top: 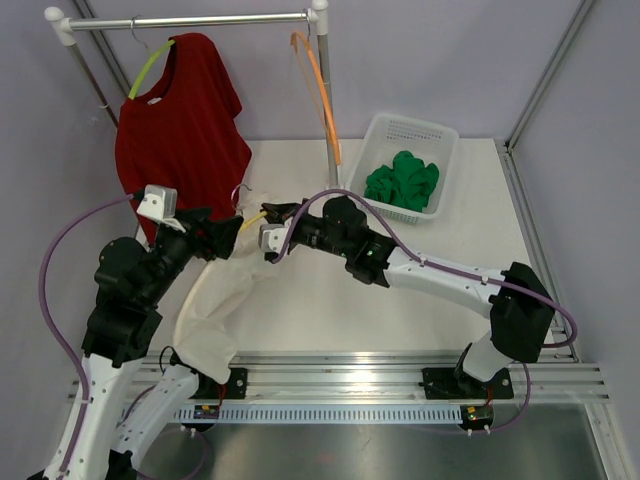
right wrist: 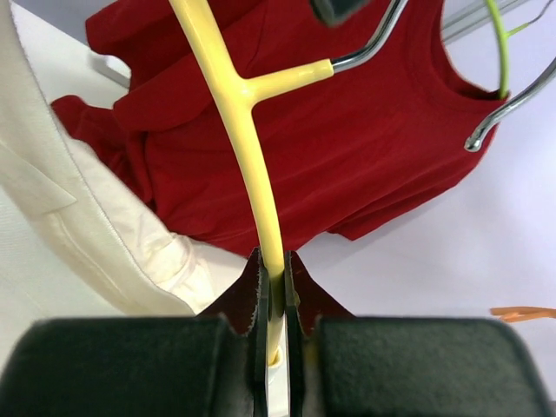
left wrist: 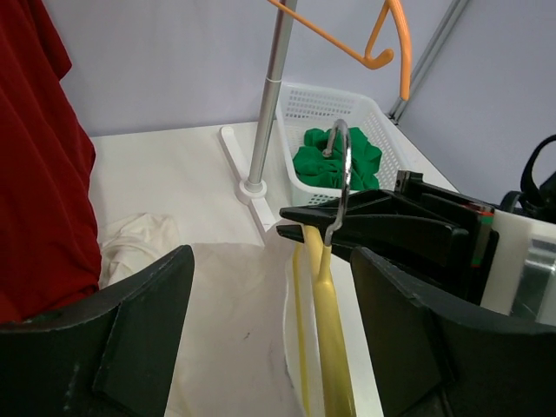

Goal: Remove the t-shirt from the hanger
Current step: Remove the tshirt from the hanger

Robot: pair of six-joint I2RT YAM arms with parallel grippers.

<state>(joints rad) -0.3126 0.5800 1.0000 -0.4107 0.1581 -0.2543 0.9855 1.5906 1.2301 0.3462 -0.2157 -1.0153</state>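
Note:
A cream t-shirt (top: 215, 300) hangs on a yellow hanger (top: 254, 216) above the table and droops toward the near edge. My right gripper (top: 270, 213) is shut on the hanger's yellow bar (right wrist: 261, 200), near the end of one arm. The shirt (right wrist: 52, 217) lies to the left of the bar in the right wrist view. My left gripper (top: 222, 238) is wide open, with the shirt (left wrist: 226, 321) and the hanger (left wrist: 328, 330) between its fingers (left wrist: 130, 330); it grips nothing.
A red t-shirt (top: 180, 130) hangs on a green hanger (top: 150, 70) from the rack's rail (top: 200, 20). An orange hanger (top: 320, 80) hangs beside the rack's right post (top: 325, 100). A white basket (top: 440, 160) with green cloth (top: 402, 182) stands at the back right.

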